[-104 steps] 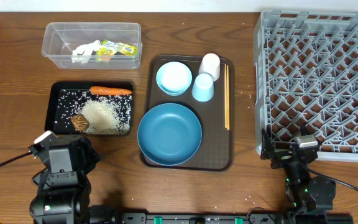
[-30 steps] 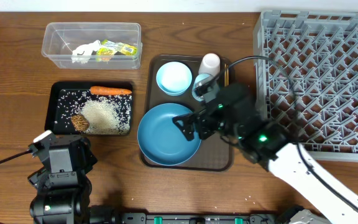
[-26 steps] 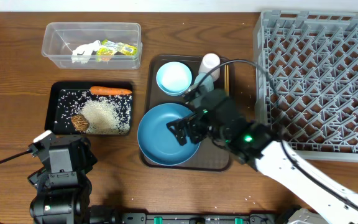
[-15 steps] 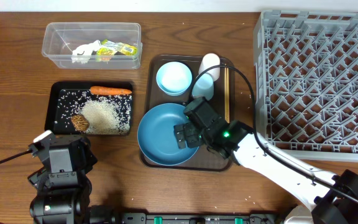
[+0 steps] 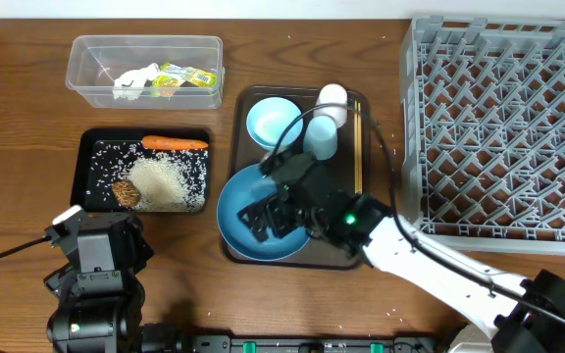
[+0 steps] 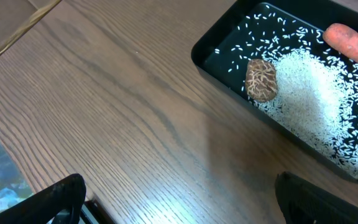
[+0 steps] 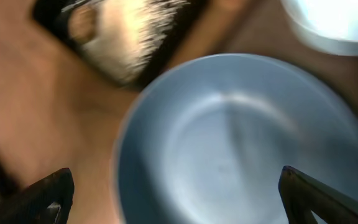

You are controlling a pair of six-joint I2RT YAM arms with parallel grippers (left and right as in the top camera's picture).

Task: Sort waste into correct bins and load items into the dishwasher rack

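Dark blue dish (image 5: 235, 224) partly hidden under right pincer (image 5: 269, 210).

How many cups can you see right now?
2. A white cup at the brown tray's far right corner; a light blue cup just in front of it, beside the chopsticks. The right arm covers part of the tray, so more may be hidden.
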